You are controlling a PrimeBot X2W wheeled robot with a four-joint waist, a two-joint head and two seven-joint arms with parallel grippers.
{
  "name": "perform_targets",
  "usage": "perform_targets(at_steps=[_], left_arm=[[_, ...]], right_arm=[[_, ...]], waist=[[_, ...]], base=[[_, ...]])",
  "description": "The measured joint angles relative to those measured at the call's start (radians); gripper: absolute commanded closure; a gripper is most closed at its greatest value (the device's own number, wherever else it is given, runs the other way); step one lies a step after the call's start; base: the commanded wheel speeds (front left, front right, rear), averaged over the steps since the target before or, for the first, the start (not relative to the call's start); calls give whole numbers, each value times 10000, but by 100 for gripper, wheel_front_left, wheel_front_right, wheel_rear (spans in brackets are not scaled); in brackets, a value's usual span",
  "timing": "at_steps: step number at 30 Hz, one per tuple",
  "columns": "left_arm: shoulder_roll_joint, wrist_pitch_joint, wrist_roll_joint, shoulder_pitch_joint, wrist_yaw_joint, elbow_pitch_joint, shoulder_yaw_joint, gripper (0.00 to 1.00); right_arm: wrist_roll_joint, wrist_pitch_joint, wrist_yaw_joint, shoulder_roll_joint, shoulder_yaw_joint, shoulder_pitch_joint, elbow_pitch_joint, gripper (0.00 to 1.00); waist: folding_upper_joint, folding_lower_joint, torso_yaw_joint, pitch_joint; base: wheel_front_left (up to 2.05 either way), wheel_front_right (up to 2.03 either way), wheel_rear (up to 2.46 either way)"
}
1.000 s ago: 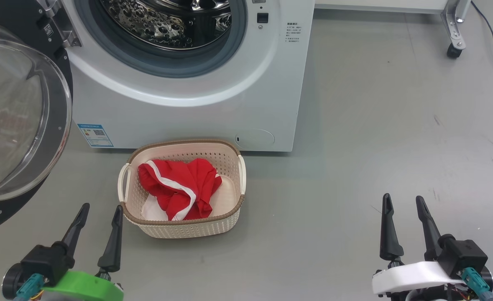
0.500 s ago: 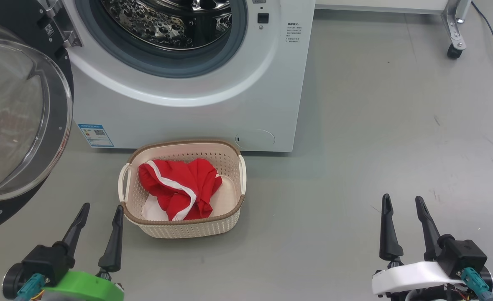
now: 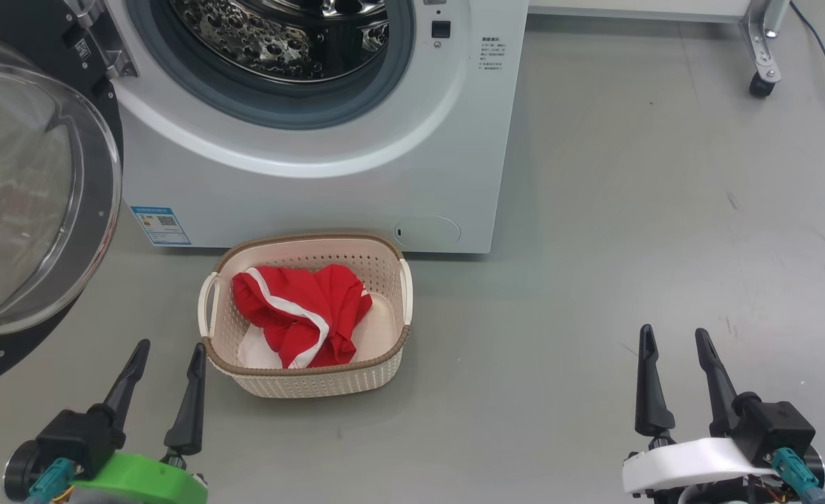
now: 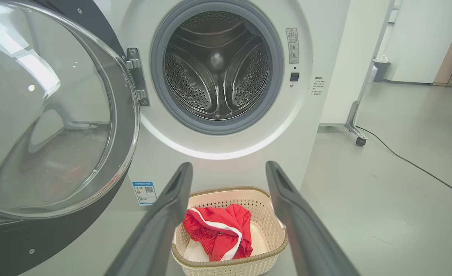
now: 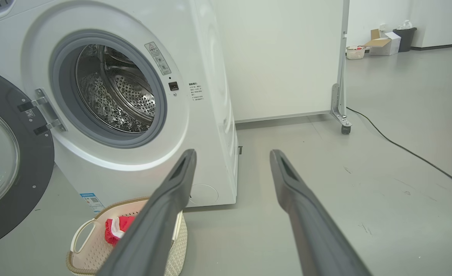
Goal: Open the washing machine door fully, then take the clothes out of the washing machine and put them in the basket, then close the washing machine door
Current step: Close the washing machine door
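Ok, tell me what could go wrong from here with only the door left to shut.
1. The washing machine door stands wide open beside the left pincer; a push on its bulging glass could slip off.
2. The basket sits close before the washing machine, so the swinging door might knock it and spill the clothes.

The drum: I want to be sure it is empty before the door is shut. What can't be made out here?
- Head view: the drum is cut off by the top edge.
- Left wrist view: the drum's front floor lies behind the grey seal.
- Head view: the white piece in the basket is mostly covered by the red clothes.
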Motion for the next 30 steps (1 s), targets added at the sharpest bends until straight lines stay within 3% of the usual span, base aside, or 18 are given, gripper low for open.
perform_targets(at_steps=[15,30], left_arm=[[-21,0,42,-18,-2,71,-35,0],[-134,0,58,-150,-6,293,-21,0]], right_arm=[[0,0,-6,0,-21,-2,-79,0],[-2,0,0,-2,171,-231,27,0]], waist=[[0,0,434,165],[0,0,1787,226]], base=[[0,0,0],[0,0,0]])
